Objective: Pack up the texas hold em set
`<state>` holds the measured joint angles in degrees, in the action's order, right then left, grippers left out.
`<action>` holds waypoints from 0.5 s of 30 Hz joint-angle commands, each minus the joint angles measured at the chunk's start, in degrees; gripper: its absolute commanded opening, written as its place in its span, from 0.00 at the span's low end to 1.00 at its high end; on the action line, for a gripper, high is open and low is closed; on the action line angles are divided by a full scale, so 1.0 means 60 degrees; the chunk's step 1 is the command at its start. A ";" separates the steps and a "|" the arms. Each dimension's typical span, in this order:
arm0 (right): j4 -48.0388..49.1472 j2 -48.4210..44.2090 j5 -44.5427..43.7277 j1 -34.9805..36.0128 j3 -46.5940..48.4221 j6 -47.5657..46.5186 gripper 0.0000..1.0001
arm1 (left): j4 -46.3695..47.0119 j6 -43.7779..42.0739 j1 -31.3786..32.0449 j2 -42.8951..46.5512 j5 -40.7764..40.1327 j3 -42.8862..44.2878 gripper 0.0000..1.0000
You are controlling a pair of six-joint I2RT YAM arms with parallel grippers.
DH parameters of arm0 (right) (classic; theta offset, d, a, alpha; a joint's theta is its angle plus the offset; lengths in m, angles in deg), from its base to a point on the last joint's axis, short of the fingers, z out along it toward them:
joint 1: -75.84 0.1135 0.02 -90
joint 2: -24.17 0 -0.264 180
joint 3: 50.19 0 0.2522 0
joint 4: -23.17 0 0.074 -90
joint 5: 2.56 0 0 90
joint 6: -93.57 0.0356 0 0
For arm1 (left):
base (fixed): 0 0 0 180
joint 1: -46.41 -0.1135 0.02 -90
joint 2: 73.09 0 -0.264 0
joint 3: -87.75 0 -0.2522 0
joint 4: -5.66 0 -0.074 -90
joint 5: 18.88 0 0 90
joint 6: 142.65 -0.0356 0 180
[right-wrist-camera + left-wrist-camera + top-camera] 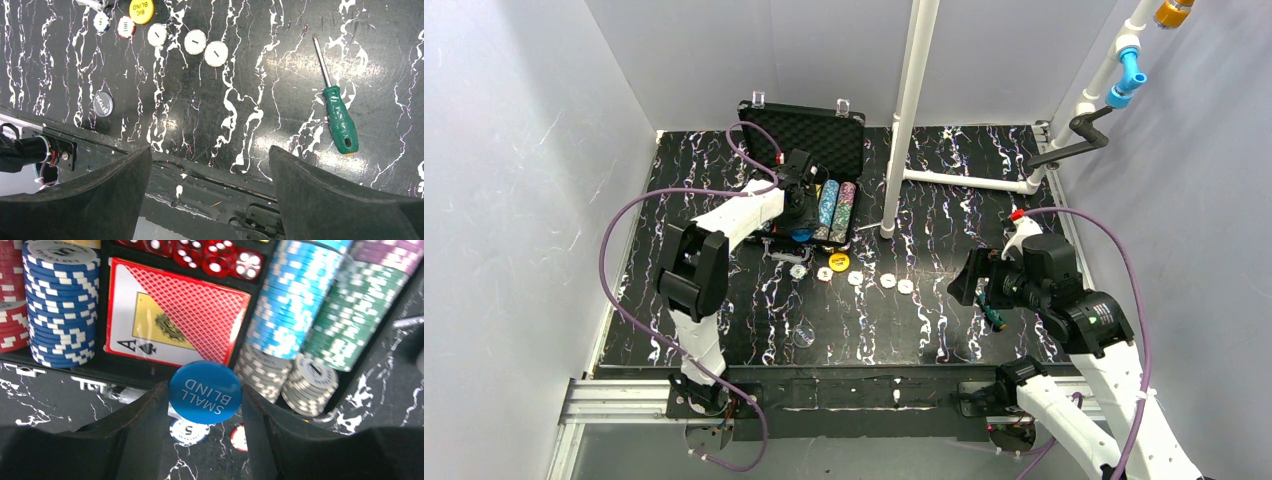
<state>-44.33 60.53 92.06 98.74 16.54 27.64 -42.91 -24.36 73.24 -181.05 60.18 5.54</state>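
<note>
The black case [809, 135] lies open at the back with rows of chips [836, 208] in it. My left gripper [205, 390] hovers at the case's near edge, shut on a blue "SMALL BLIND" disc [205, 391] held by its rim. Beyond it sit the red card deck [175, 315], red dice [215, 257] and blue [60, 305], light-blue [295, 300] and green [355, 320] chip rows. On the table lie a yellow "BIG BLIND" disc [141, 10], white discs [195, 41], a "DEALER" disc [103, 104] and two loose chips [189, 431]. My right gripper [210, 150] is open and empty, over the near table edge.
A green-handled screwdriver [337, 112] lies on the marbled table to the right, near my right arm. A white pipe post [904, 120] stands just right of the case, with a pipe frame [969, 180] along the back right. Grey walls enclose the table.
</note>
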 commanded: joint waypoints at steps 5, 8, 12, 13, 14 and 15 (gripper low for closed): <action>0.0226 0.0162 -0.0022 0.0022 0.0086 0.0127 0.94 | -0.0221 -0.0077 -0.0409 -0.0581 0.0145 0.0649 0.00; 0.0189 0.0179 -0.0038 0.0026 0.0111 0.0127 0.94 | -0.0238 -0.0098 -0.0457 -0.0855 0.0269 0.0832 0.02; 0.0172 0.0216 -0.0038 0.0026 0.0158 0.0131 0.93 | -0.0223 -0.0087 -0.0483 -0.1077 0.0358 0.0960 0.07; 0.0168 0.0212 -0.0027 0.0022 0.0159 0.0127 0.94 | -0.0223 -0.0079 -0.0487 -0.1115 0.0366 0.0987 0.09; 0.0171 0.0223 -0.0024 0.0026 0.0156 0.0132 0.94 | -0.0223 -0.0069 -0.0487 -0.1149 0.0401 0.0989 0.11; 0.0154 0.0220 -0.0031 0.0024 0.0155 0.0131 0.94 | -0.0207 -0.0064 -0.0487 -0.1174 0.0448 0.1004 0.12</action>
<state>-44.33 61.69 92.08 98.74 16.54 27.86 -42.47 -24.55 70.66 -187.48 61.25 9.78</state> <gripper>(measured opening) 0.937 0.498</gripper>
